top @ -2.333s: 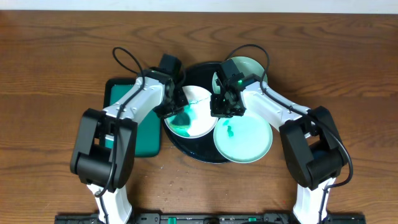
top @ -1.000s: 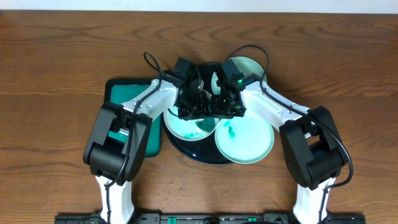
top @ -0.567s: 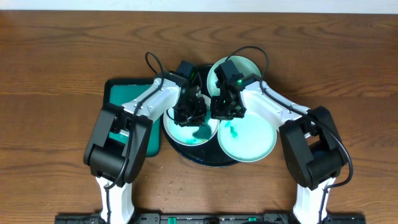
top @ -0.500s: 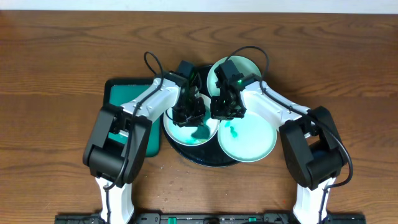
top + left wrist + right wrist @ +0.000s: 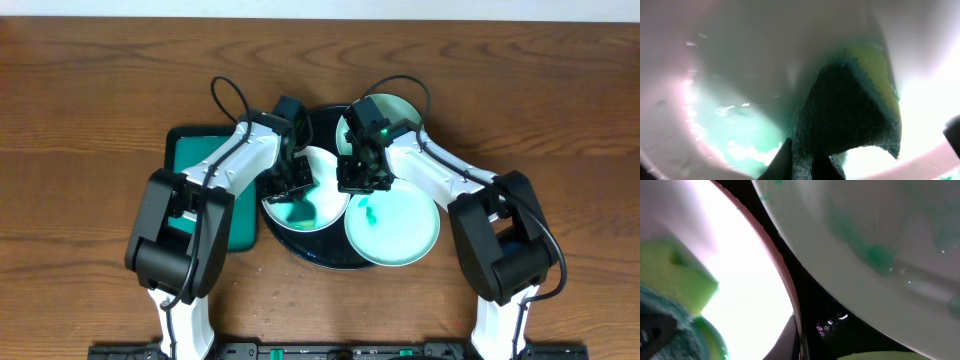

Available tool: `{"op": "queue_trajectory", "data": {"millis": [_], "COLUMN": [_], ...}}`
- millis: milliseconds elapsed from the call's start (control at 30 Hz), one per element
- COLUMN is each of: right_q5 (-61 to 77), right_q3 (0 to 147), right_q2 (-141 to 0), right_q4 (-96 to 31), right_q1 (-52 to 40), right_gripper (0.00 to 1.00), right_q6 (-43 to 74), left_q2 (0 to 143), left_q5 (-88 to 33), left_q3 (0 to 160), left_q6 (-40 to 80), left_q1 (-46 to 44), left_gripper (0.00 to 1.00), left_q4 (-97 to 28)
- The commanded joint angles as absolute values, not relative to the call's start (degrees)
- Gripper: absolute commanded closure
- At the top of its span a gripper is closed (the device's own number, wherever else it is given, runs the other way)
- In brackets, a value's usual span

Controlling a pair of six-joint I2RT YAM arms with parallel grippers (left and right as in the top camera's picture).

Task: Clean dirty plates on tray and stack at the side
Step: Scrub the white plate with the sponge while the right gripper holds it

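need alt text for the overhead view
Two robot arms meet over a black tray on a wooden table: the left gripper down on a green-smeared white plate, the right gripper at its right edge. A front mint plate and a back mint plate share the tray; a green sponge tray lies to its left.
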State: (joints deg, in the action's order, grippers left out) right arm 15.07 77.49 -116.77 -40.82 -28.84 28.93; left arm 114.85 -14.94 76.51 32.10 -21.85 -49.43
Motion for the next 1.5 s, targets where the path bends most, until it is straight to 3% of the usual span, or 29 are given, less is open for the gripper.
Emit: {"op": "queue_trajectory", "data": {"millis": [0, 433, 833, 1167, 1467], "right_q5": [13.56, 13.54, 13.56, 13.56, 14.26], "right_q3": [76.82, 76.82, 76.82, 76.82, 76.82], "right_q2": [-118.32, -118.32, -118.32, -118.32, -118.32], "right_q4": [-40.95, -40.91, -40.36, -40.25, -40.34], "right_q1": [-29.3, -29.3, -29.3, -29.3, -29.3], "right_gripper": [0.99, 0.99, 0.99, 0.99, 0.99], "right_q6": [28.67, 28.62, 28.01, 27.09, 27.09], "left_q2": [118.83, 118.8, 118.85, 118.83, 118.83], "left_q5": [11.35, 17.93, -12.14, -29.5, -39.22], "left_q3": [73.78, 77.23, 79.11, 79.11, 79.11], "left_q6": [35.59, 38.35, 33.06, 30.02, 27.27], "left_q1": [-18.87, -19.09, -20.21, -20.51, -21.63], "left_gripper": [0.93, 0.93, 0.93, 0.93, 0.93], "left_q4": [-51.96, -53.54, -44.1, -34.13, -33.28]}}
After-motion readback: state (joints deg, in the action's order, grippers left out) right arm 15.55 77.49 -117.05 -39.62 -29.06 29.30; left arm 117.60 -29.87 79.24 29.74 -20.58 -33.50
